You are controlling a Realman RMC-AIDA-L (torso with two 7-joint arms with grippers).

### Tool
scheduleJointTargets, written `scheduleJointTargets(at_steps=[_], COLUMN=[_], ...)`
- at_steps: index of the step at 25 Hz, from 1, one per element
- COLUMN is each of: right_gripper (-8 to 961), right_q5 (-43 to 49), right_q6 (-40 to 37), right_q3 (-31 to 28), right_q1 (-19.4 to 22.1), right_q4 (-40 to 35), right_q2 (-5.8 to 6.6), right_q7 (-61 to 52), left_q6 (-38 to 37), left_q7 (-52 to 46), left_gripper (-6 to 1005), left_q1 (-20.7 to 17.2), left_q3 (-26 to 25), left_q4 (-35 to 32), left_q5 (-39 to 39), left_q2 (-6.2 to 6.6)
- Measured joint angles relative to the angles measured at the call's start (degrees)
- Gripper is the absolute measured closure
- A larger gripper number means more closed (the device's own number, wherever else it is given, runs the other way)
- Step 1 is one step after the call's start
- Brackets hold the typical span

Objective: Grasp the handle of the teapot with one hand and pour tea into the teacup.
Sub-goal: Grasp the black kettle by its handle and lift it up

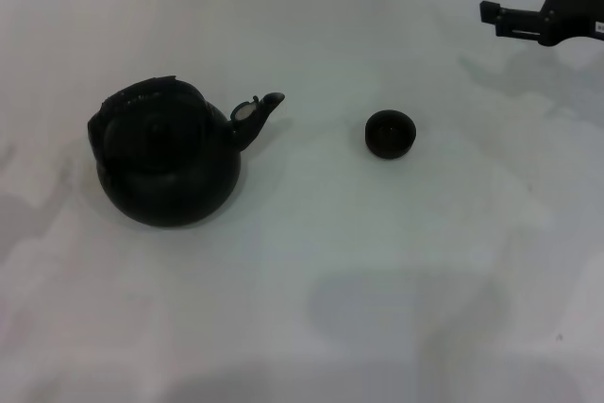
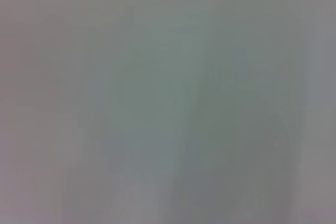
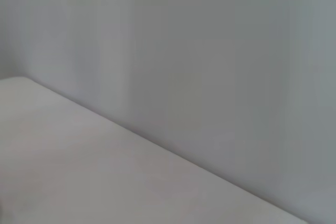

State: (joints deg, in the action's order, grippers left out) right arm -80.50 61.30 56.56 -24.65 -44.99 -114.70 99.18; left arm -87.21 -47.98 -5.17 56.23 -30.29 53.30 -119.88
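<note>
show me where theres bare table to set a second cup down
Bare table runs along the whole near side, in front of the teapot and teacup. The gap between spout and teacup is narrower. The right pincer hangs over the far right corner.
</note>
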Motion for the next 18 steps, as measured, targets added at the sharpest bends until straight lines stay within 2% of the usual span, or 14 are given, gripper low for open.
scheduleJointTargets(at_steps=[5, 8, 12, 18], right_gripper=[82, 82, 83, 83], right_q5=[0.0, 0.0, 0.0, -0.1], right_q6=[-1.8, -2.6, -2.8, -2.9], right_q3=[-0.1, -0.1, -0.1, -0.1], right_q1=[-0.3, -0.3, -0.2, 0.0], right_q4=[1.9, 2.2, 3.2, 3.7], right_q2=[0.13, -0.06, -0.22, -0.17], right_q7=[1.3, 1.9, 2.7, 3.1], left_q6=[7.3, 12.6, 17.4, 21.2], left_q7=[-5.2, -7.8, -12.1, -14.6], left_gripper=[167, 167, 167, 167], left_q1=[-7.7, -11.0, -12.5, -12.2], left_q3=[11.9, 17.2, 21.5, 25.3], left_q4=[-13.8, -20.9, -25.2, -26.7], left_q5=[-3.3, -3.5, -4.0, -4.0], left_q2=[0.25, 0.26, 0.39, 0.44])
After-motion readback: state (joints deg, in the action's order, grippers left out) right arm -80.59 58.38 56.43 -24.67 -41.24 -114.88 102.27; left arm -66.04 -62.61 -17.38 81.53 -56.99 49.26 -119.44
